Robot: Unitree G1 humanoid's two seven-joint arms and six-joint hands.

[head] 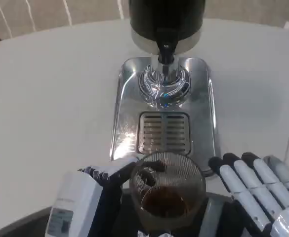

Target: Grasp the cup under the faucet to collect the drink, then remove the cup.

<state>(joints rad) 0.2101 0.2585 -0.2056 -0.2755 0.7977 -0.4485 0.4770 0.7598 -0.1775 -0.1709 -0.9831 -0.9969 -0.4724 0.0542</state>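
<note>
On the pale, round-edged worktop (50, 98) stands a drink dispenser (166, 24) on a shiny metal tray (203, 113) with a slotted grate. The left hand (87, 197) grips the ribbed glass cup (167, 197) of brown drink near the front edge, off the tray. The right hand (260, 190) lies empty, fingers straight.

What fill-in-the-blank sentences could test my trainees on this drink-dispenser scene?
1. The ribbed glass cup holds a ____ liquid.
2. The robot's ____ hand wraps its fingers around the cup.
3. The right hand lies beside the cup with its fingers ____.
4. The slotted drip grate lies in the ____ tray.

Missing words: brown; left; outstretched; metal
</note>
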